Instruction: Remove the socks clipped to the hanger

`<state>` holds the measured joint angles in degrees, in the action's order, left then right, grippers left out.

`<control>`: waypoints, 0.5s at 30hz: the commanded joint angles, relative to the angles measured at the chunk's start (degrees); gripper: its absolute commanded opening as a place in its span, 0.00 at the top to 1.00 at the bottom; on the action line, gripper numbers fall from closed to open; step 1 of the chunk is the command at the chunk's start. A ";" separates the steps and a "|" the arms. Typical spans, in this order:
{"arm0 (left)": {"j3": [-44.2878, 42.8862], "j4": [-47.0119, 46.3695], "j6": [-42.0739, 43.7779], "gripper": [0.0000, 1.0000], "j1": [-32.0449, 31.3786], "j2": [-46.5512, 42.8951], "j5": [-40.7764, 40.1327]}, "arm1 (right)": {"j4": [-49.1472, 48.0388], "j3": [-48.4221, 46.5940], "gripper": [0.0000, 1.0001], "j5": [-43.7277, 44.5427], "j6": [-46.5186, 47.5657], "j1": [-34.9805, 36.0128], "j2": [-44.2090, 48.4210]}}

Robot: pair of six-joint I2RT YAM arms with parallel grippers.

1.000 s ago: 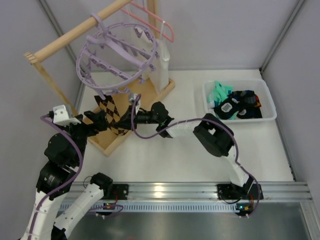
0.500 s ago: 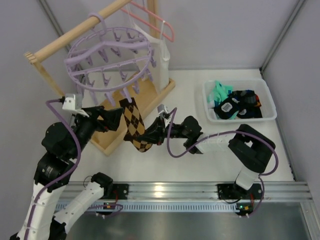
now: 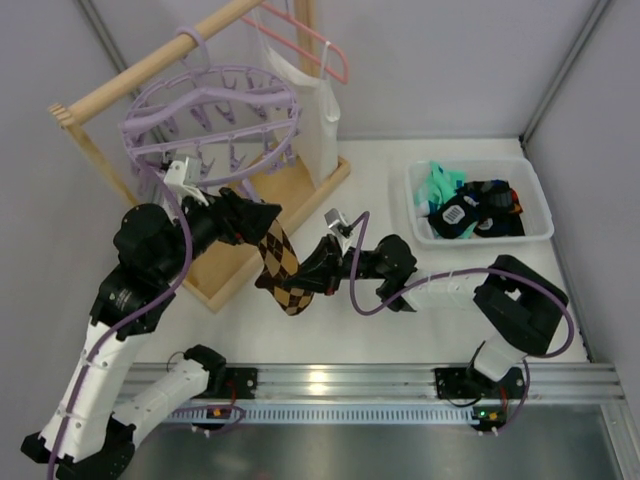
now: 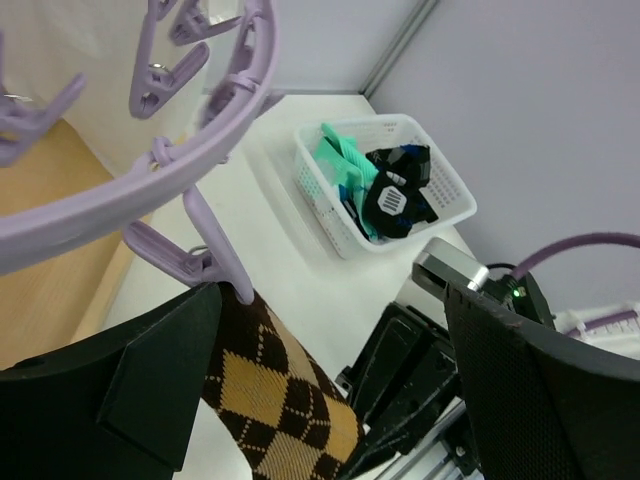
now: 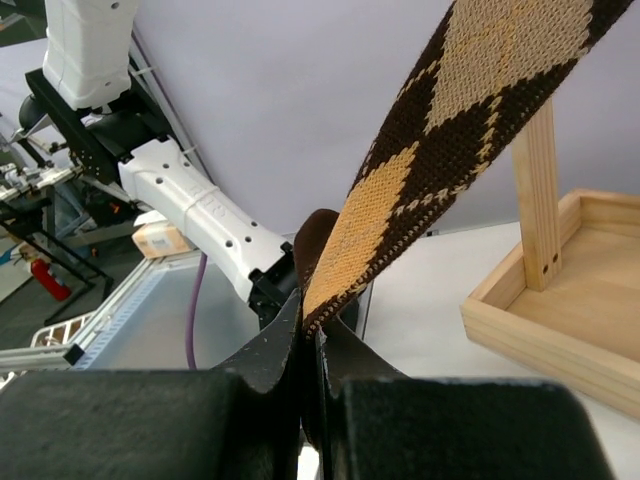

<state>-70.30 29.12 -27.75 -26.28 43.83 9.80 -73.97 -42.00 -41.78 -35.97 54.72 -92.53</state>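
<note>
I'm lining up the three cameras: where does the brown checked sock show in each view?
Top external: brown checked sock just left of centre.
Left wrist: sock at bottom centre.
Right wrist: sock at upper right, slanting down to centre.
Shared landmark: the wooden base.

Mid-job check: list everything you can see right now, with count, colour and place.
brown checked sock: one, brown and tan, top in a hanger clip, lower end in the right gripper
hanger: one, lavender, hooked on the wooden rail
wooden rail frame: one, pale wood, far left
pink coat hanger: one, on the rail
white cloth: one, hanging beside the lavender ring
basket: one, white, far right
mint-green socks: count unclear, in basket
black socks: count unclear, in basket
left gripper: open, around the sock's clip
right gripper: shut on the sock
</note>
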 commanded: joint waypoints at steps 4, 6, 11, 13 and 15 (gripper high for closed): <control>-1.77 -4.51 0.32 0.05 0.27 0.99 -5.84 | -11.28 -0.63 1.00 -3.22 -0.86 0.12 2.44; -0.98 -4.69 1.20 0.05 0.27 1.60 -7.07 | -11.10 -0.89 1.00 -3.48 -0.95 0.04 2.71; 1.65 -7.50 3.75 0.05 0.18 3.62 -8.23 | -10.49 -1.33 1.00 -3.83 -1.21 -0.23 2.97; 2.53 -10.48 3.75 0.08 0.18 4.50 -8.04 | -10.75 -1.60 1.00 -4.27 -1.47 -0.14 2.88; 2.54 -11.89 3.75 0.10 0.18 5.73 -9.18 | -11.10 -1.68 1.00 -4.28 -1.91 -0.14 2.80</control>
<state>-68.62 23.92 -25.28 -26.28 47.72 2.04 -74.00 -42.06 -42.78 -36.77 54.57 -91.88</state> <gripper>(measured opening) 0.917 0.007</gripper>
